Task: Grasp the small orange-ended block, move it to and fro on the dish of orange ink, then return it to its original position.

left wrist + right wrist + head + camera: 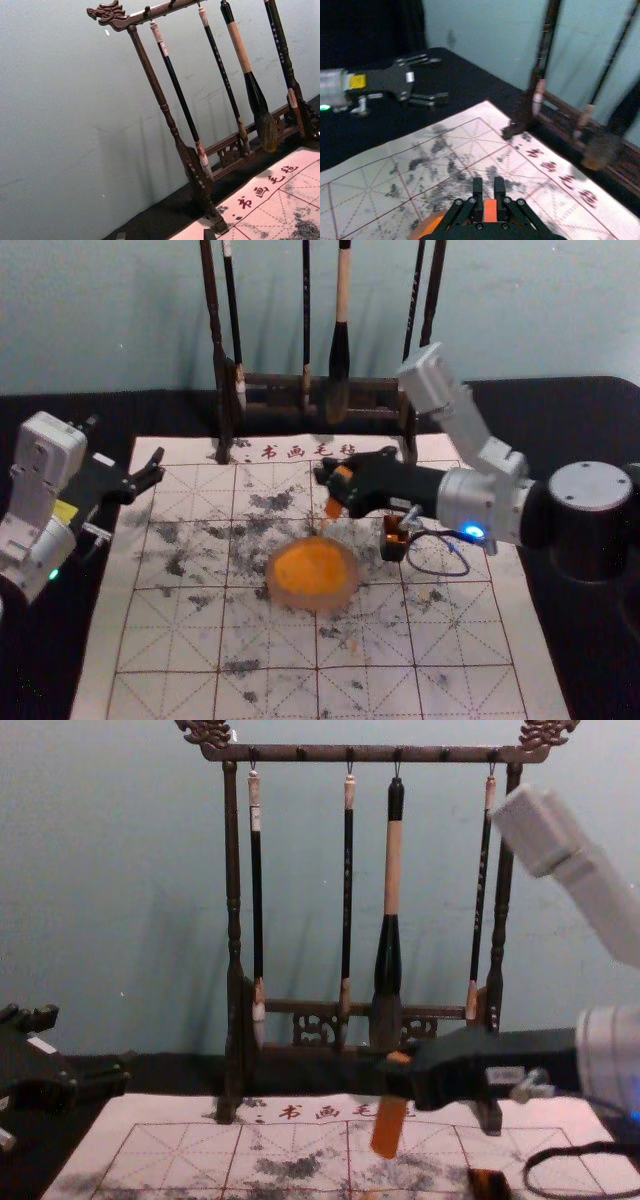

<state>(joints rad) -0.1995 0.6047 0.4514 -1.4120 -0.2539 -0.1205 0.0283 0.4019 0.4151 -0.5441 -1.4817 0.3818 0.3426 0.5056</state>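
Right gripper (489, 192) reaches in over the marked cloth (455, 640), fingers closed on the small orange-ended block (389, 1125). The block hangs aslant from the grip, lower end off the cloth, just beyond the far rim of the dish (352, 586) in the head view. Orange ink (310, 568) lies in the dish; no contact between block and ink seen.

Left gripper (437, 79) idle off the cloth's left side, fingers spread, nothing between them.

Progress: grasp done. The to-and-fro on the ink cannot be confirmed (the block's lower end is orange, but whether that is wet ink or its own colour, the observer cannot say). Return not done, the block being in the air. Likeliest reading: late on, with the pass over the ink done, though an approach before inking would look much the same.

Small dark box (394, 539) stands to the right of the dish, a cable (440, 572) looped near it. Whether that marks the block's original place, cannot tell. Brush rack (233, 890) upright behind the work.
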